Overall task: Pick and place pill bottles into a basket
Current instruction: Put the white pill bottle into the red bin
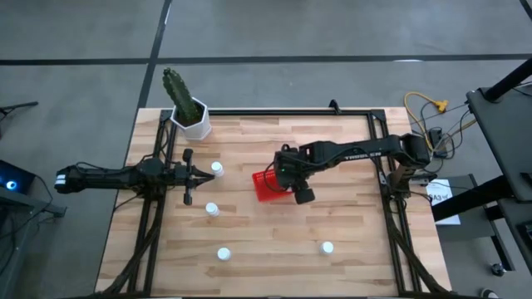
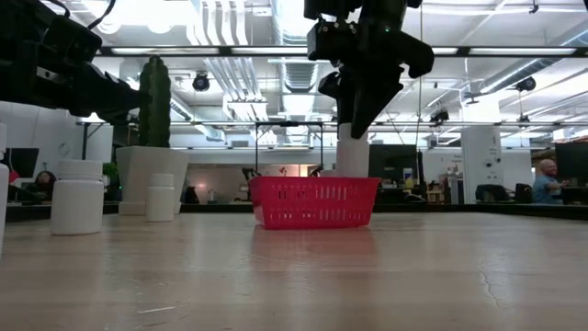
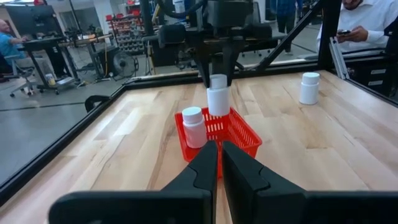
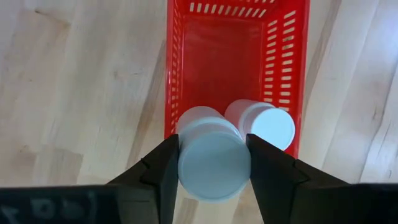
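Sitting near the table's centre: red basket (image 1: 266, 188), mesh sides, rectangular. Holding one white pill bottle (image 4: 264, 122) already, upright, against one long wall at one end; rest of the basket floor showing bare red in the right wrist view.

Hanging directly above the basket: a second pill bottle (image 4: 213, 155), upright, cap end toward the wrist cam, pinched between the two dark fingers of the right gripper (image 1: 293, 184). Fingers pressing on both sides of the bottle w/ its lower end just over the basket rim, not yet resting inside, per the left wrist view (image 3: 217, 94). In the low view, hanging over the basket's right part, partly behind the mesh rim (image 2: 352, 149).

Standing loose on the wood table (image 1: 349, 216): four more bottles. One just beside the left gripper tip (image 1: 217, 169), one slightly nearer the front (image 1: 212, 209), one at front left (image 1: 224, 254), one at front right, well apart from the others (image 1: 327, 247).

Waiting at the table's left side: left gripper (image 1: 198, 174), fingers pressed together, gripping nothing, pointing toward the basket.

Standing at the back left corner: white hexagonal pot w/ a green cactus (image 1: 188, 106), well apart from the basket.

Showing beyond the table in the left wrist view: a person in a white shirt (image 3: 364, 25), handling a phone.
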Controlling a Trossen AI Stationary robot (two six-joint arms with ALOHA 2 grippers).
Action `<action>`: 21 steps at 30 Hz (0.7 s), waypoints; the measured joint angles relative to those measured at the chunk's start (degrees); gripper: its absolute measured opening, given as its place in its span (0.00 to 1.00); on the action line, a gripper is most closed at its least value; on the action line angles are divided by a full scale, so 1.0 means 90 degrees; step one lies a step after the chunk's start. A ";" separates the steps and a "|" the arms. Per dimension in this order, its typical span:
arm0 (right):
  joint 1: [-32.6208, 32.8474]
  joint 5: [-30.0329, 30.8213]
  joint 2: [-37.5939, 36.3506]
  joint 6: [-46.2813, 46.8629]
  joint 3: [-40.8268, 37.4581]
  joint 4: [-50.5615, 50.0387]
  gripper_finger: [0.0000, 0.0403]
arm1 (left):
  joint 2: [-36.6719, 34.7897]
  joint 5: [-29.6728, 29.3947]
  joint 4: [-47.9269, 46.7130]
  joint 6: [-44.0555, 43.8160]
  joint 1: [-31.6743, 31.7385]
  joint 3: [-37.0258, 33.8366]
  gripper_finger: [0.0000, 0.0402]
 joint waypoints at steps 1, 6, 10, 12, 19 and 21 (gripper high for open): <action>0.0000 -0.0002 0.0000 0.0000 -0.0032 0.0051 0.36 | 0.0000 0.0000 -0.0004 0.0000 0.0000 0.0000 0.01; 0.0000 -0.0002 0.0029 -0.0002 -0.0093 0.0173 0.36 | 0.0000 0.0000 -0.0005 0.0000 0.0001 0.0000 0.01; 0.0000 -0.0002 0.0125 -0.0043 -0.0124 0.0232 0.36 | 0.0001 0.0000 -0.0002 0.0000 0.0001 0.0000 0.01; 0.0000 -0.0005 0.0185 -0.0073 -0.0125 0.0290 0.36 | -0.0007 0.0000 -0.0004 0.0000 0.0001 0.0000 0.01; 0.0000 -0.0007 0.0406 -0.0133 -0.0151 0.0290 0.36 | 0.0010 0.0000 -0.0012 0.0000 -0.0001 0.0000 0.01; 0.0000 -0.0007 0.0403 -0.0141 -0.0155 0.0353 0.36 | 0.0001 0.0000 -0.0004 -0.0001 0.0000 0.0000 0.01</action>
